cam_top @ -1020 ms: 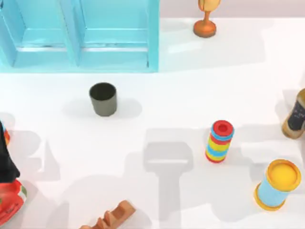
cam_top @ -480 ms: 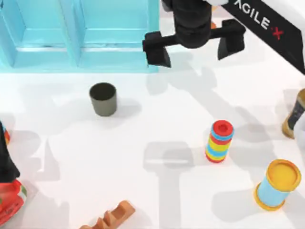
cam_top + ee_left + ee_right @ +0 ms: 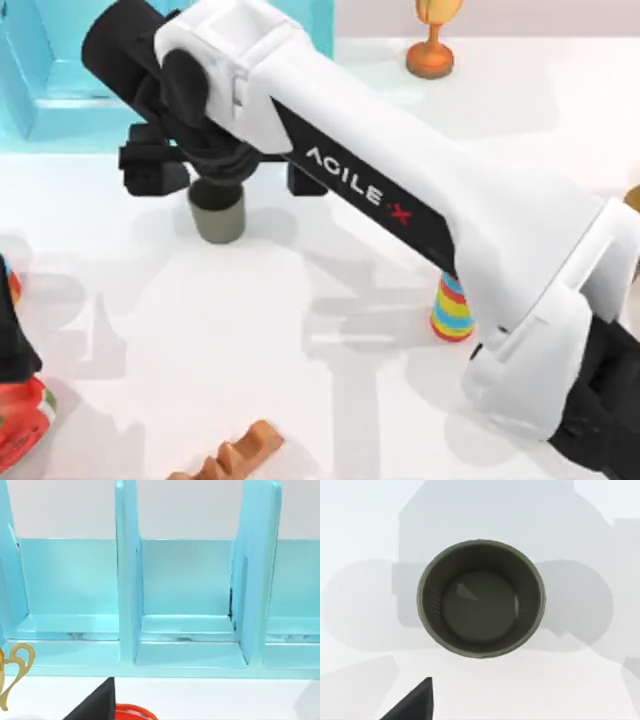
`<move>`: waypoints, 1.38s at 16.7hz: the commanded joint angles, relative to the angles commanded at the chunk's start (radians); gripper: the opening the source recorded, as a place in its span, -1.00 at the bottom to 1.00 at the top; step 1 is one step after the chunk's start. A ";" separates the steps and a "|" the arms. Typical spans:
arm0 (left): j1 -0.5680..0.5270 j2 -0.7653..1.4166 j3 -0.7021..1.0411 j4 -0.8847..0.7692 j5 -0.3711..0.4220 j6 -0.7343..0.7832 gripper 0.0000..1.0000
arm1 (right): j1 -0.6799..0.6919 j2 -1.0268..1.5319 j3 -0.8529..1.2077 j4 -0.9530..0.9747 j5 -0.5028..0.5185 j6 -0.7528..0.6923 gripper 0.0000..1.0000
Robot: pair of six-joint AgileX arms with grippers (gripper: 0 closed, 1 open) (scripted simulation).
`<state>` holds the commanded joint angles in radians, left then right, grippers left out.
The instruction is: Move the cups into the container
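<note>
Right tool (image 3: 228,172), fingers spread, hangs above olive-grey cup (image 3: 481,598).

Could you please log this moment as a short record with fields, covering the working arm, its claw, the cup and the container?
working arm: right, reaching across the table from the right
right claw: open, spread above the olive-grey cup, one finger on each side of it
cup state: upright on the table, empty inside, not gripped
container: light-blue divided rack at the table's far edge, compartments in the left wrist view empty
nearby: striped ring stack
</note>
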<state>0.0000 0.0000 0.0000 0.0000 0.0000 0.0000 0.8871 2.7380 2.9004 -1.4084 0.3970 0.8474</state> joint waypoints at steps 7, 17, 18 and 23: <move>0.000 0.000 0.000 0.000 0.000 0.000 1.00 | -0.014 0.033 0.000 0.035 -0.003 -0.011 1.00; 0.000 0.000 0.000 0.000 0.000 0.000 1.00 | -0.067 0.181 0.002 0.205 -0.019 -0.066 1.00; 0.000 0.000 0.000 0.000 0.000 0.000 1.00 | -0.067 0.181 0.002 0.205 -0.019 -0.066 0.85; 0.000 0.000 0.000 0.000 0.000 0.000 1.00 | -0.067 0.181 0.002 0.205 -0.019 -0.066 0.10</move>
<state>0.0000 0.0000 0.0000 0.0000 0.0000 0.0000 0.8203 2.9186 2.9024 -1.2035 0.3784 0.7812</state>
